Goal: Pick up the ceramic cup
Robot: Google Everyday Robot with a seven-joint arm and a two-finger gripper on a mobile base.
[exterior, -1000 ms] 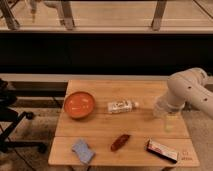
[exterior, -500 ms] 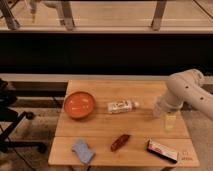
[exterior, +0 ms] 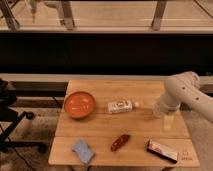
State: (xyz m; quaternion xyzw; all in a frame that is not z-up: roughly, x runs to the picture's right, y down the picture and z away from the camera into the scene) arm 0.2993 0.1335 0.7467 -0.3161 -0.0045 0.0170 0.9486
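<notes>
**Hazards**

The two-finger gripper (exterior: 167,116) hangs at the end of the white robot arm (exterior: 184,91), at 3 o'clock on the light wooden table (exterior: 100,131). Its fingers are spread wide and hold nothing. The small pale whitish-grey ceramic cup (exterior: 168,125) stands directly beneath it, near the table's right edge. It cannot be told whether the fingers already straddle the rim or sit above it.

1. Tipping. If one finger lands on the rim instead of beside the wall, the cup is likely to tilt or topple. The cause would be poor centring before descent.
2. Push-off. The cup stands near the 3 o'clock edge, so a sideways nudge could send it off the table.
3. Slip. A ceramic wall probably offers little friction, so closing too high or too lightly risks a drop on lifting.
4. Collision. The flat dark-and-white packet (exterior: 161,150) lies near, at 7 o'clock from the cup. The clear plastic bottle with a white label (exterior: 121,106) lies on its side at 10 o'clock, well apart. Neither should obstruct a vertical lift.

**Appearance**

The cup appears upright, plain and cylindrical. It is far smaller than the wide orange bowl (exterior: 79,104) at the table's 9 o'clock. Any contents are not visible.
</notes>
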